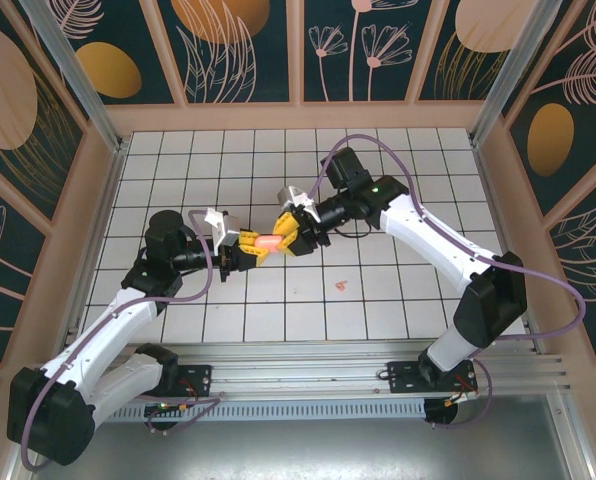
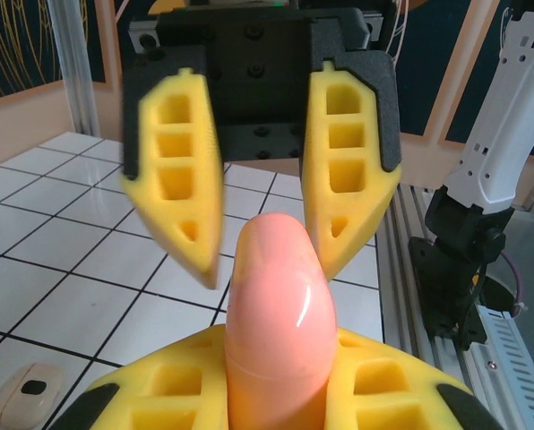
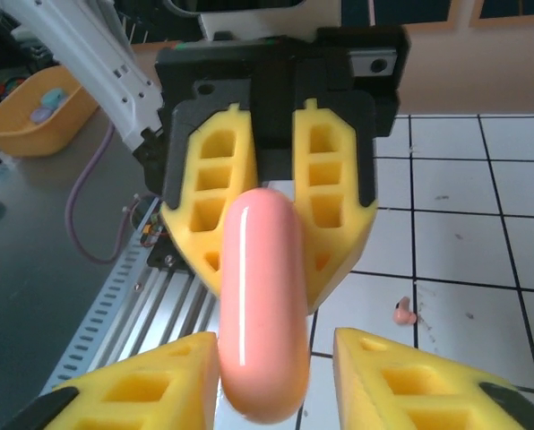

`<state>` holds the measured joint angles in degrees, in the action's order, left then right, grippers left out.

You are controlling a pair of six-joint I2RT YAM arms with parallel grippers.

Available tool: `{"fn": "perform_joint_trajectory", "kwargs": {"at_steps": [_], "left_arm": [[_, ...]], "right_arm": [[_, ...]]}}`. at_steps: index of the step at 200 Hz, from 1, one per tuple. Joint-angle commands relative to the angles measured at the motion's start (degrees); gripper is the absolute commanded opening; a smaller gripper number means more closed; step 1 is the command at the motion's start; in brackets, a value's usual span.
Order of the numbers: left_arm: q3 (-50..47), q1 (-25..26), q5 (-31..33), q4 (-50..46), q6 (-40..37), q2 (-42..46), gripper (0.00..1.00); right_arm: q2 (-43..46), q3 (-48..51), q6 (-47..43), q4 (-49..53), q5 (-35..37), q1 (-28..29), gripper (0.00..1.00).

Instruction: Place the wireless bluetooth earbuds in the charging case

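The charging case, a salmon-pink rounded piece (image 1: 268, 241), is held above the middle of the table, with my left gripper (image 1: 256, 247) shut on it. In the left wrist view it stands up between my yellow fingers (image 2: 383, 385). My right gripper (image 1: 283, 235) faces it, open, its fingers (image 3: 401, 376) either side of the piece's free end (image 3: 258, 340), with a gap on the right. A cream oval pod with a dark middle lies on the tiles below the left gripper. One tiny pink earbud (image 1: 340, 286) lies on the table (image 1: 378, 300), also at right in the right wrist view (image 3: 403, 313).
An aluminium rail (image 1: 308, 380) runs along the near edge of the table by the arm bases. Frame posts and patterned walls close the table on three sides. An orange bin (image 3: 43, 107) sits off the table beyond the rail.
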<state>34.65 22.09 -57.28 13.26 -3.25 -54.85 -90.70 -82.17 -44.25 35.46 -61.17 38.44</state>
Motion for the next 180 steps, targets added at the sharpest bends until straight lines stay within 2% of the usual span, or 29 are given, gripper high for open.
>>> {"fn": "perform_joint_trajectory", "kwargs": {"at_steps": [1,101,180], "left_arm": [[1.4,0.3,-1.8,1.2,-0.4,0.7,0.16],[1.2,0.4,-1.2,0.1,-0.7,1.4,0.16],[1.2,0.5,-0.8,0.1,-0.8,1.5,0.16]], "right_arm": [[0.0,-0.3,3.3,-4.1,-0.6,0.3,0.44],[2.8,3.1,10.5,-13.5,2.5,-2.3,0.43],[3.6,4.7,13.9,-16.3,3.3,-3.5,0.44]]}}
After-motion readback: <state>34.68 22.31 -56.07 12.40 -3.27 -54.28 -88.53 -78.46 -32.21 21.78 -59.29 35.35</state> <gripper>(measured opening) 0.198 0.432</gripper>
